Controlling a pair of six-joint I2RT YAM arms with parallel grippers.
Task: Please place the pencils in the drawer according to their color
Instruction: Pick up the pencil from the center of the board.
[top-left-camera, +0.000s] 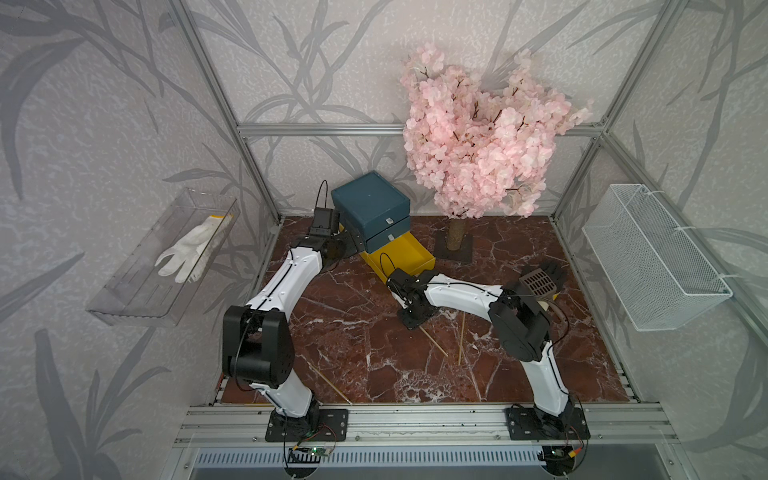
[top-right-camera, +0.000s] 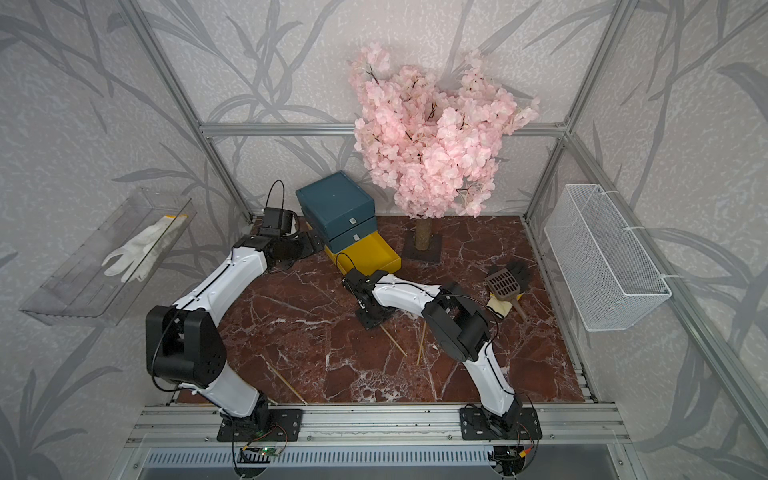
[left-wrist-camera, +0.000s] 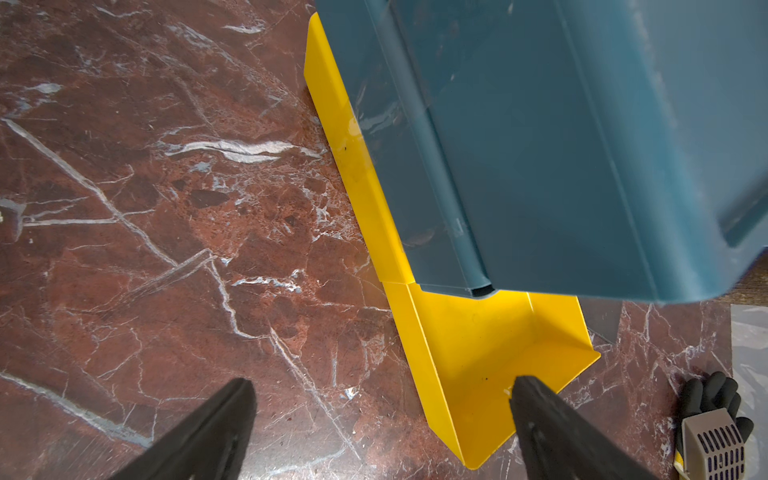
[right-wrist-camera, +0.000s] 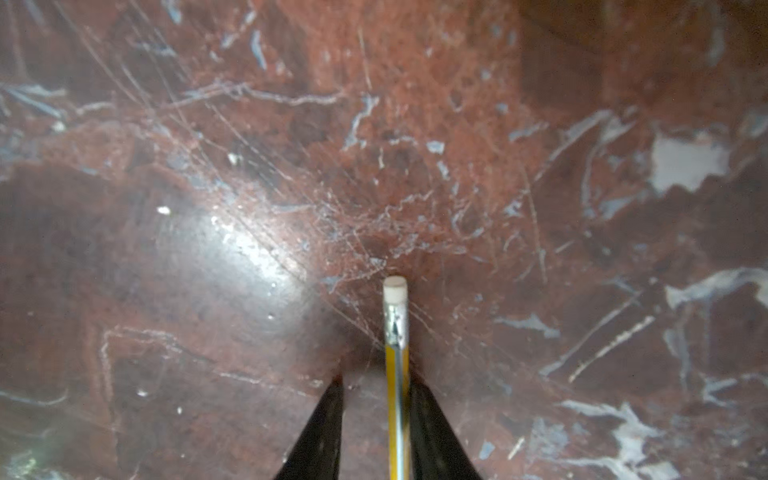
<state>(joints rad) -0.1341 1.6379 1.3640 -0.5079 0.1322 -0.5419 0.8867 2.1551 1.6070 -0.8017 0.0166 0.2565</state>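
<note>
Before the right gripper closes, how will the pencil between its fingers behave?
The pencil looks thin and straight: probably stiff and light. On the glossy table it may roll or slide. One finger sits nearer, so closing may nudge it.

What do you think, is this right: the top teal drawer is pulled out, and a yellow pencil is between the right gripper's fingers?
Not quite: the drawer pulled out is the yellow bottom drawer, not a teal one, as both top views show. A yellow pencil is indeed between the right gripper's fingers.
</note>
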